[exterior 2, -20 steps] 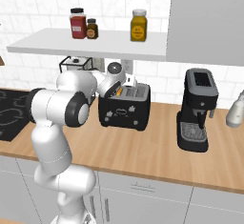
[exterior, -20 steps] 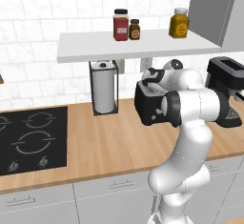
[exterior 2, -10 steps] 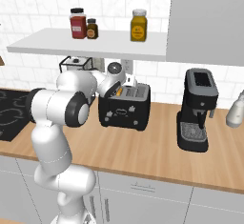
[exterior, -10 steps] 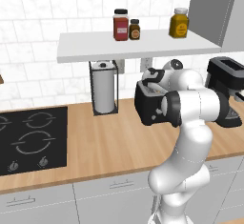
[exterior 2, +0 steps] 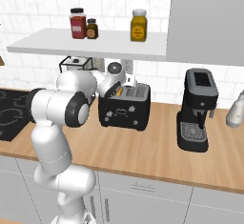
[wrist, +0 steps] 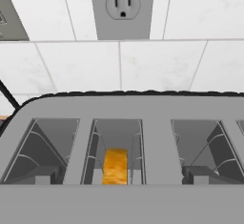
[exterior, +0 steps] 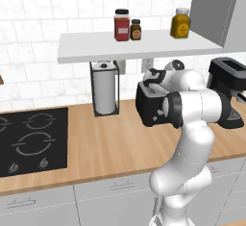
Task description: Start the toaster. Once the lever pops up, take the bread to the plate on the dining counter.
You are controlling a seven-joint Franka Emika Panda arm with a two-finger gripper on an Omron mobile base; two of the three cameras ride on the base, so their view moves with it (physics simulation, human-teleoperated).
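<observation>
The black toaster [exterior: 148, 108] [exterior 2: 125, 107] stands on the wood worktop against the tiled wall. From the hand view its grey top [wrist: 157, 105] with long slots lies just below the hand. The bread [wrist: 116, 166], an orange-tan slice, sits low in the second slot from the left; a tan edge of the bread [exterior 2: 119, 92] also shows in the right base view. My gripper [exterior: 154, 76] [exterior 2: 127, 82] hovers over the toaster's top, open, with nothing in it. The plate and the dining counter are out of view.
A taller black coffee machine [exterior 2: 196, 108] [exterior: 228, 91] stands right of the toaster. A paper towel holder [exterior: 104, 93] and the black hob [exterior: 29, 138] are to the left. A shelf [exterior: 139, 46] with jars hangs overhead. A wall outlet [wrist: 122, 4] is behind the toaster.
</observation>
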